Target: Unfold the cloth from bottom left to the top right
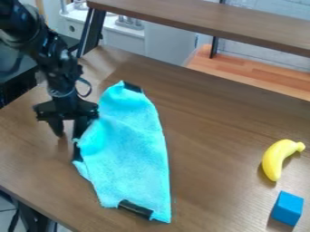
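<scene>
— See the cloth point(130, 154) on the table point(212, 136), just beside the gripper point(68, 133) with fingers spread?
— Yes. Looks light, soft, floppy. Best to pinch by the dark left corner point(77, 153).

A single fixed camera looks from above the counter point(212, 136), tilted down at a slant. It faces across the top at an angle, so the far edge slopes down to the right and the near edge cuts across the lower left corner. It sits at a middling range: near enough that the counter runs out of frame at the right, far enough back to take in a raised shelf point(212, 20) along the top and much of the arm point(57, 68) at upper left.
</scene>
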You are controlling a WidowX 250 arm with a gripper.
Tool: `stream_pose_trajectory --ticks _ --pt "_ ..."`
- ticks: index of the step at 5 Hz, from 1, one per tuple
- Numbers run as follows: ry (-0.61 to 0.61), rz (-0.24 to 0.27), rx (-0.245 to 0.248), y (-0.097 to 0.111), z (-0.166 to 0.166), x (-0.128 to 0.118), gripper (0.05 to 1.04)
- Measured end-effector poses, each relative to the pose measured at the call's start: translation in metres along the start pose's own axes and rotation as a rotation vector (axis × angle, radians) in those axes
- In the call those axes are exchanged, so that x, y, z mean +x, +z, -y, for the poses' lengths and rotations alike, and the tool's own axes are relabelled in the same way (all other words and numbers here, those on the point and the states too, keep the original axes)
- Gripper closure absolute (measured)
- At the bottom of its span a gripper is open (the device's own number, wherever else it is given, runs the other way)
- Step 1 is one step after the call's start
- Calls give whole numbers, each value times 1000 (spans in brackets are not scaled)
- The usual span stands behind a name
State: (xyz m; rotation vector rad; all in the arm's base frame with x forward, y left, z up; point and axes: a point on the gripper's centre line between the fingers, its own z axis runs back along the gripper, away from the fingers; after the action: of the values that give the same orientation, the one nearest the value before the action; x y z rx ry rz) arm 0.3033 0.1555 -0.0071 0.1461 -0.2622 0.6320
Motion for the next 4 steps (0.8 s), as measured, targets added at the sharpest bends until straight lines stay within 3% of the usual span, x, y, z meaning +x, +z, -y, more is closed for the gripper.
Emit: stream_pose_trajectory --ticks 1,2,3,4 --pt "4 5 -3 -1 1 1 765" --pt "13 -39 -25 2 2 -6 939" --pt "69 -101 -43 13 -14 -8 1018" --pt "104 -100 -57 42 -11 7 1030"
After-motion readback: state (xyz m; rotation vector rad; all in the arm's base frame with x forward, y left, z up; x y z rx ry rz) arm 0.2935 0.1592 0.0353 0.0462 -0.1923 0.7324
